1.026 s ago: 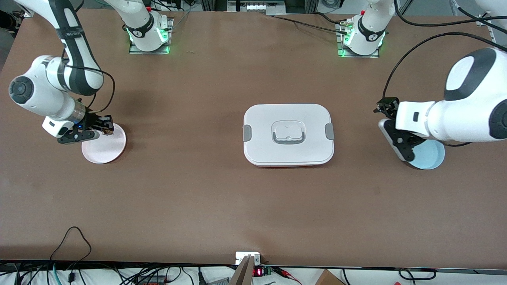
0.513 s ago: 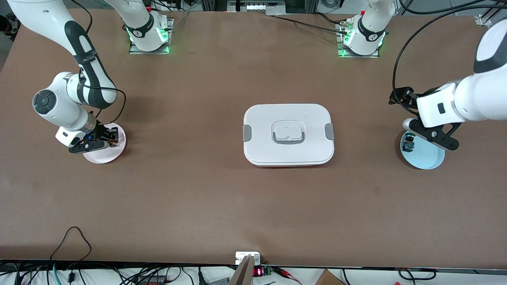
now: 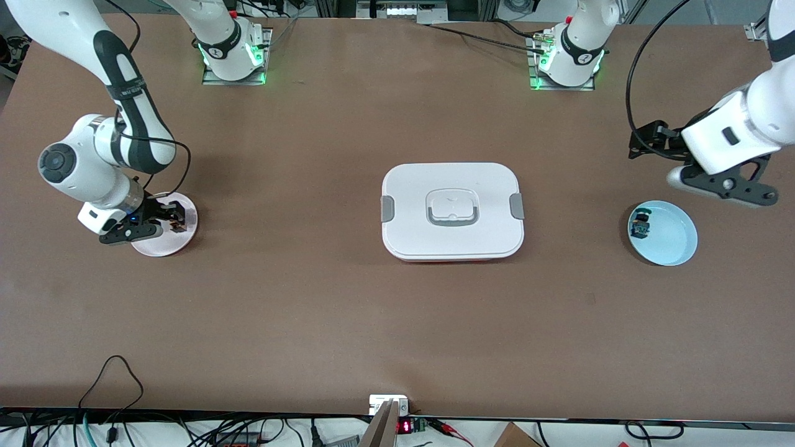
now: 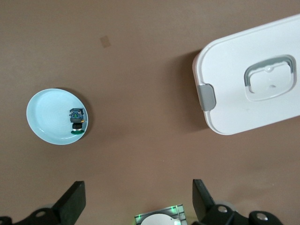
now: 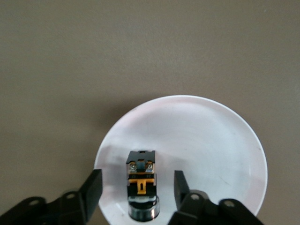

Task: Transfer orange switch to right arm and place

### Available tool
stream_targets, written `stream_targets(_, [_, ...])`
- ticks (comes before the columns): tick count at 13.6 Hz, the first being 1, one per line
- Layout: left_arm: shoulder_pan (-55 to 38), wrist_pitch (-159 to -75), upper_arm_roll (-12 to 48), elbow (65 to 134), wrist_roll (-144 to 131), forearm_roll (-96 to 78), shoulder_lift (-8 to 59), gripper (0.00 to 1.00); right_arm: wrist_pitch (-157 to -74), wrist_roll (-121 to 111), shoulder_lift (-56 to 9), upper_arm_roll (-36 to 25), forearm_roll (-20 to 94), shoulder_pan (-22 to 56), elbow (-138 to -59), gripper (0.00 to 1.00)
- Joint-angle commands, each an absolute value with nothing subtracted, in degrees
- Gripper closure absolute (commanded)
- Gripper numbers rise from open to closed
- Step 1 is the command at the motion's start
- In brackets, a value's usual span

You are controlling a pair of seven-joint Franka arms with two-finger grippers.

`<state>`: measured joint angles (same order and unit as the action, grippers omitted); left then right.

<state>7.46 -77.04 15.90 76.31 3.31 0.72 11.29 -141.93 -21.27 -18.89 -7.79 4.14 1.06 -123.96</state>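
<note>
I counted two plates and one lidded white box (image 3: 453,211) — my right gripper (image 5: 136,185) sat low over the pink plate (image 3: 164,245) at the right arm's table end, fingers parted around the released orange switch (image 5: 141,185), while my left gripper (image 4: 136,199) hung open above the blue plate (image 3: 671,239).

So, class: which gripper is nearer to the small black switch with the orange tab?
Right. The right gripper is open, straddling the switch on the pink plate; the left gripper hangs near the blue plate.
</note>
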Motion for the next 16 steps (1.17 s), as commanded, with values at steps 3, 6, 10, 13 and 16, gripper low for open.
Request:
stream_targets(3, [0.01, -84.81, 1.69, 88.32, 0.09, -3.42, 0.71, 0.00, -125.46, -15.83, -6.36, -6.86, 4.22, 4.92, -121.12, 0.00])
stream_targets(6, [-1.31, -91.46, -1.40, 94.99, 0.52, -3.34, -3.94, 0.00, -119.55, -13.37, 0.77, -6.77, 3.96, 7.73, -120.59, 0.00])
stream_targets(10, [-1.76, -92.03, -1.76, 95.45, 0.18, -2.81, -3.78, 0.00, -108.13, -7.22, 6.85, -6.59, -0.07, 10.98, -115.60, 0.00])
stream_targets(13, [-1.76, -90.09, -0.97, 93.69, 0.00, -1.50, -2.11, 0.00, -99.07, -5.71, 5.72, -6.42, -0.44, 11.08, -106.80, 0.00])
stream_targets(16, [-1.67, -90.09, -1.23, 93.52, 0.35, -1.41, -1.76, 0.00, -97.39, -5.71, 5.27, -7.03, -0.18, 10.55, -105.04, 0.00])
